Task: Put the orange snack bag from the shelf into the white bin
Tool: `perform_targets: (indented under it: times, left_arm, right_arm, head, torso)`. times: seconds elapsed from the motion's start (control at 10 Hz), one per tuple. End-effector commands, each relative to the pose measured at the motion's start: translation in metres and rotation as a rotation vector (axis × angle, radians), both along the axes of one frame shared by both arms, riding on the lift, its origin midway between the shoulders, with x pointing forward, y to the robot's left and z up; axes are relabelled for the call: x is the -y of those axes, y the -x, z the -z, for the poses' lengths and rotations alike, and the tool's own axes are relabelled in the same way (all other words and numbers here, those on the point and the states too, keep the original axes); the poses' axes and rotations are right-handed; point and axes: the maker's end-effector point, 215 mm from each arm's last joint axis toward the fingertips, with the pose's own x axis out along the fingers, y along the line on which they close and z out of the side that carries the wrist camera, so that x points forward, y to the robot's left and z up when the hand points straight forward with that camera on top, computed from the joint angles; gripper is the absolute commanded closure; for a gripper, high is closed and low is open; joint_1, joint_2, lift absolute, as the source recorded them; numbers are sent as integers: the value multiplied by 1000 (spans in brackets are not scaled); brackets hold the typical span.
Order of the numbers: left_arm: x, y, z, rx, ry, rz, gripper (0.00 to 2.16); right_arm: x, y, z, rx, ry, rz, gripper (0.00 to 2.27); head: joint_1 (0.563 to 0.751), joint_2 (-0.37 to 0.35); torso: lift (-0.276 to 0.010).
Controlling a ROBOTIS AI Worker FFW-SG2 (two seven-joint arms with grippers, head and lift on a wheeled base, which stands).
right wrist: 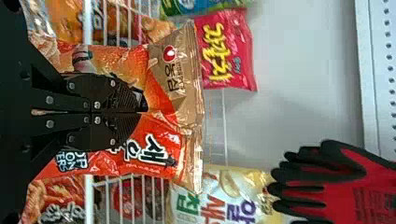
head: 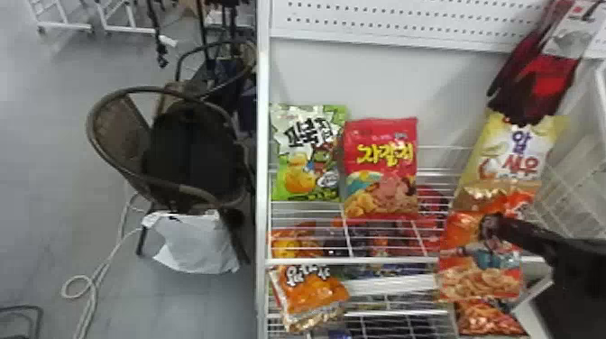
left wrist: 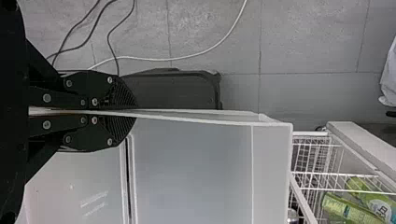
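In the head view my right gripper [head: 489,225] is at the right, in front of the shelf, shut on the orange snack bag [head: 482,275], which hangs upright. In the right wrist view the closed fingers of the right gripper [right wrist: 142,112] pinch the front of the orange snack bag [right wrist: 163,144], its wrapper creased around them and its gold top edge beyond the tips. The left wrist view has my left gripper [left wrist: 133,111] shut on the thin upper rim of the white bin [left wrist: 196,168], whose pale wall spreads out beside the fingers.
Wire shelves [head: 383,260] hold a green bag [head: 309,153], a red bag [head: 381,167] and a smaller orange bag [head: 311,293]. A yellow bag [head: 491,148] and red-black gloves [head: 541,76] are behind the held bag. A chair [head: 112,148] stands left of the shelf.
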Motion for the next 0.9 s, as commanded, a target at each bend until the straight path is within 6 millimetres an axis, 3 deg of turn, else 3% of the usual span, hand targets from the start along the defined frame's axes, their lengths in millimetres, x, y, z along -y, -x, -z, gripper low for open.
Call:
perform_targets:
  times: [0.0, 0.5, 0.8]
  left_arm:
    - [6, -3, 0, 4, 10, -3, 2135]
    - [6, -10, 3, 2, 6, -6, 2135]
    - [7, -15, 3, 4, 7, -8, 2135]
  right_arm:
    - [-23, 20, 3, -26, -20, -31, 2256]
    - [-87, 76, 23, -159, -95, -117, 2256]
    - [-141, 86, 7, -129, -127, -222, 2256]
  head:
    - [695, -99]
    - [695, 18]
    - [695, 136]
  torso:
    - [1]
    - [1]
    - [1]
